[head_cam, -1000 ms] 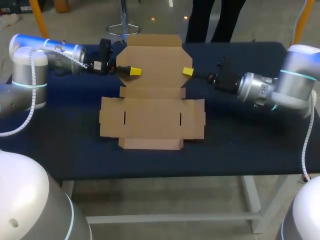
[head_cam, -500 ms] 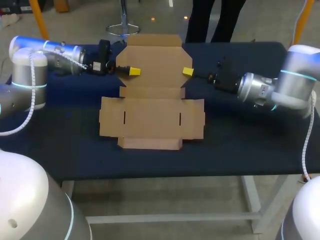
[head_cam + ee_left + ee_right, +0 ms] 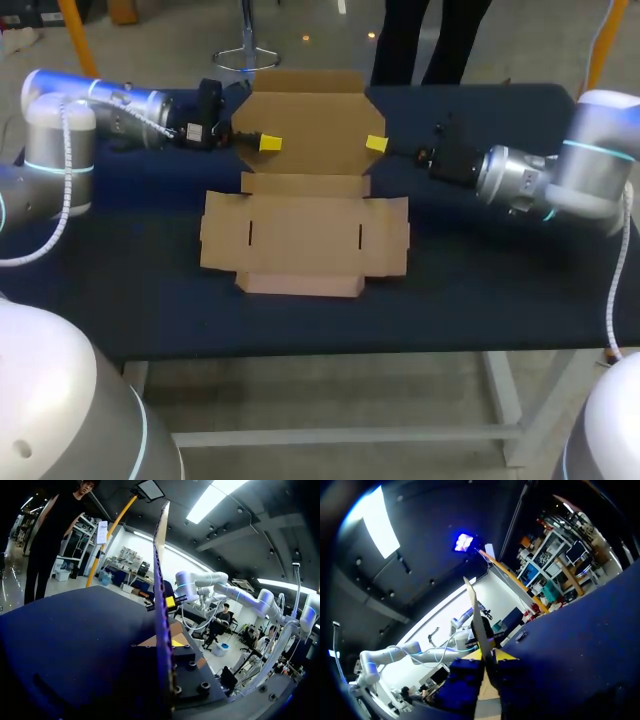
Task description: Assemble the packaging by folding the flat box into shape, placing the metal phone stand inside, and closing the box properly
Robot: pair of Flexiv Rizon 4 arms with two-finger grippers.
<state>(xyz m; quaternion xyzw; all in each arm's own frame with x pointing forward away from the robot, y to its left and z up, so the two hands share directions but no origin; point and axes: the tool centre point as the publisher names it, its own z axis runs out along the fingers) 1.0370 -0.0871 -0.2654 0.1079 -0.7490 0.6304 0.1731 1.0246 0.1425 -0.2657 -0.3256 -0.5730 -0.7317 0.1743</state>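
Starting at the left of the head view, we have our left gripper (image 3: 266, 144) clamped on the left edge of the lid panel (image 3: 312, 120), with one yellow tip on its near face. The panel stands raised in the upper middle of the frame. It is hinged to the rest of the box (image 3: 305, 240), which lies flat on the table (image 3: 480, 280) at centre. At the panel's right edge, our right gripper (image 3: 375, 144) pinches it the same way. The metal phone stand shows in no view.

We judge uneven lifting to be the main risk. If one arm leads the other, the panel could twist, crease off its fold line, or slip out of a pinch. Nothing pins the flat part, so a pull could drag the whole box toward the table's far edge. The side flaps (image 3: 222, 235) lie flat too, and could end up trapped outside if the lid comes over first.

The left wrist view shows what the head view hides: the panel as a thin edge running out from inside our own grip, with the right gripper beyond it. The right wrist view shows the same edge-on hold from its side. Only the head view gives the whole layout.
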